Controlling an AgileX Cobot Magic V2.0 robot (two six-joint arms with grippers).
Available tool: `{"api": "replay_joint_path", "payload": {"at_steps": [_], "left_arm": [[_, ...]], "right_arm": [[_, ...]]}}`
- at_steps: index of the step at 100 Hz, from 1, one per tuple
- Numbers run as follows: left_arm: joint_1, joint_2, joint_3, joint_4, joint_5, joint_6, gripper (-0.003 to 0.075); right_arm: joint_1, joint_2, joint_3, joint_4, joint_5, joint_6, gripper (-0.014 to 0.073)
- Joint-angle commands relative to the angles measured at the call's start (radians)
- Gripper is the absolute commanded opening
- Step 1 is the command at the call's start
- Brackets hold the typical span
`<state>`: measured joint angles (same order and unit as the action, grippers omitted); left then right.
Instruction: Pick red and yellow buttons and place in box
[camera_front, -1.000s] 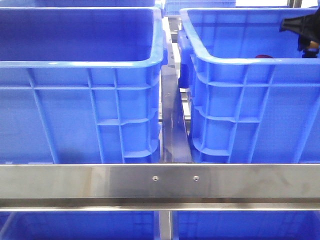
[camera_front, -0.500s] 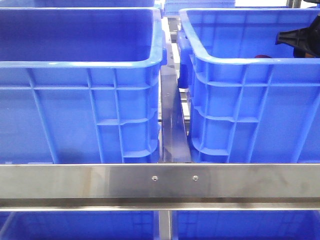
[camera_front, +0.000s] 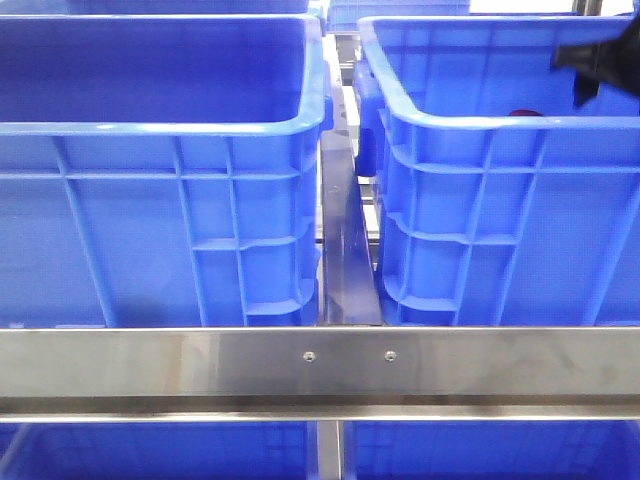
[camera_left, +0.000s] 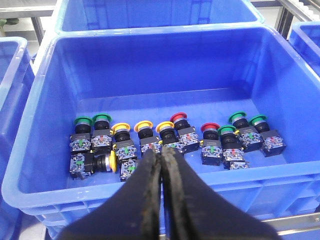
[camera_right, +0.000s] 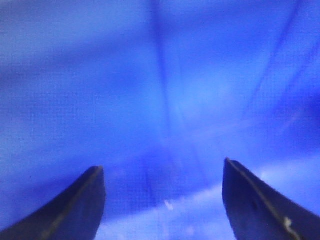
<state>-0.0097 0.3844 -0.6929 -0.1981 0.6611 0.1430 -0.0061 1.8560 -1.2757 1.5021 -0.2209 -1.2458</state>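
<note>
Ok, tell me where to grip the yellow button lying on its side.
Take the yellow button by its black barrel, from straight above: it lies flat with that middle exposed, neighbours close beside it. The left pincer is shut; open it first.

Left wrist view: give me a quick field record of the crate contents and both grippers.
crate: blue crate, open top, buttons in a loose row on its floor
green buttons: five, two at the left end of the row, three at the right
yellow buttons: four, one lying on its side
red buttons: two
left gripper: shut, empty, above the crate's near wall
right gripper: open, empty, blurred blue plastic ahead
</note>
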Motion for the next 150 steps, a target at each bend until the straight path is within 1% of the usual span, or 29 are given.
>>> {"api": "replay_joint_path", "payload": {"at_steps": [1, 29, 83, 114, 119, 124, 150], "left_arm": [[0.002, 0.008, -0.024, -0.018, -0.075, -0.009, -0.0019], [0.002, 0.008, -0.024, -0.018, -0.075, -0.009, -0.0019], [0.002, 0.008, -0.024, -0.018, -0.075, -0.009, -0.0019], [0.002, 0.008, -0.024, -0.018, -0.075, -0.009, -0.0019], [0.002, 0.008, -0.024, -0.018, -0.075, -0.009, -0.0019], [0.002, 0.008, -0.024, -0.018, -0.075, -0.009, -0.0019], [0.002, 0.008, -0.024, -0.018, -0.075, -0.009, -0.0019]], "right_arm": [[-0.005, -0.103, -0.015, -0.012, -0.005, -0.023, 0.0522], [-0.005, -0.33, 0.09, -0.012, 0.017, -0.059, 0.0521], [-0.005, -0.947, 0.5, -0.013, 0.252, -0.07, 0.0518], [-0.005, -1.226, 0.665, -0.013, 0.296, -0.07, 0.0508], [-0.005, -1.261, 0.685, -0.013, 0.296, -0.07, 0.0473], [-0.005, -1.293, 0.702, -0.013, 0.296, -0.07, 0.0416], [-0.005, -1.357, 0.73, -0.013, 0.313, -0.07, -0.0002]]}}
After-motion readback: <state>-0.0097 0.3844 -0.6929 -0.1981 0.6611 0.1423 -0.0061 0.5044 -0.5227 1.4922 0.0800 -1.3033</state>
